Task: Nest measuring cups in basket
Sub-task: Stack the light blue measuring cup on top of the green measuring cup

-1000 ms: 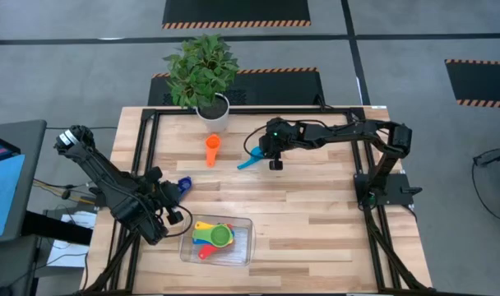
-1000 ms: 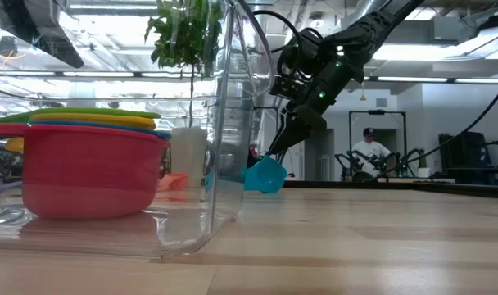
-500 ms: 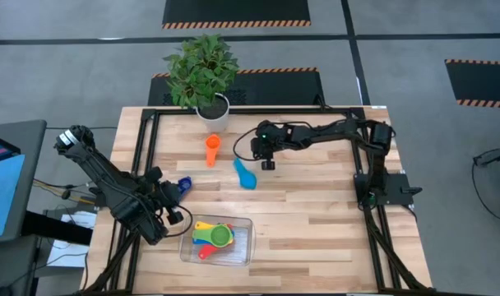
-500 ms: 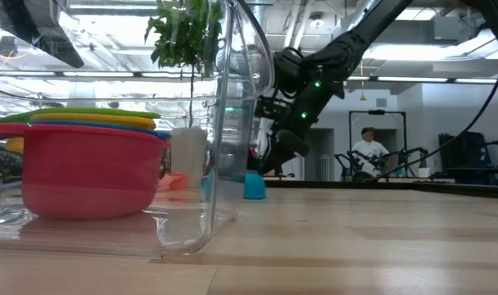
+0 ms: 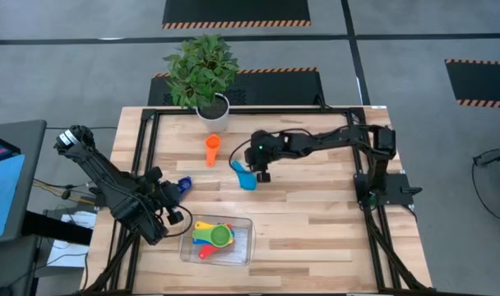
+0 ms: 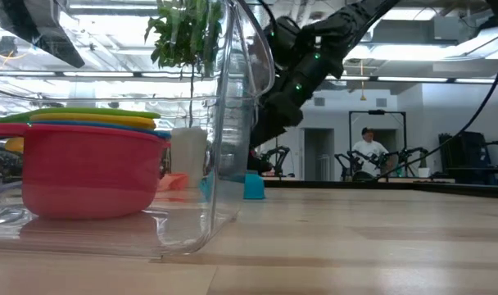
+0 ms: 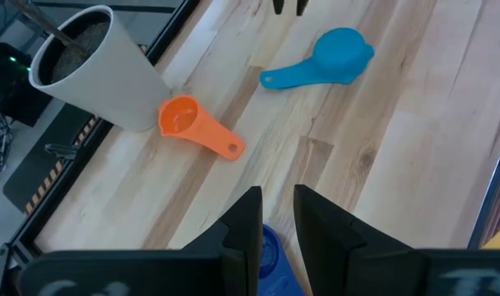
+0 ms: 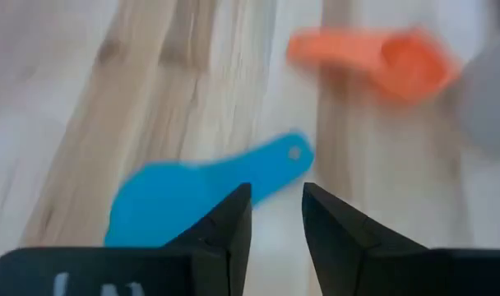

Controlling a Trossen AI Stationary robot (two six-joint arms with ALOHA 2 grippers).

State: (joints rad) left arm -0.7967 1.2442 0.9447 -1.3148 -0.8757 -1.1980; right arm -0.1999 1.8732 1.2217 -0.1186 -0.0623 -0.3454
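A light blue measuring cup [image 5: 244, 176] lies on the table mid-far, its handle [image 8: 275, 160] toward the orange cup [image 5: 211, 149]. My right gripper [image 5: 262, 173] hovers open just over it, and its fingertips [image 8: 276, 205] stand short of the handle. Near the left edge, my left gripper [image 5: 173, 196] is slightly open above a dark blue cup [image 5: 184, 185]. The clear basket [image 5: 243, 247] at the near edge holds nested yellow, green, blue and red cups [image 5: 212, 237]. My left gripper has the dark blue cup below its two fingers. Only a rounded blue piece [image 7: 270, 251] shows far back in the gap, so which part it is cannot be told. The fingers slant down toward the table's middle.
A white plant pot [image 5: 214, 112] with a leafy plant stands at the far edge, right behind the orange cup. Black frame rails run along the table's left, far and right sides. Bare wood lies between the light blue cup and the basket.
The light blue cup hung from my right gripper a second ago. The gripper has let it go, and the cup now lies on the table, a little nearer the left. The gripper has then moved toward the table's left and near edge, over the cup.
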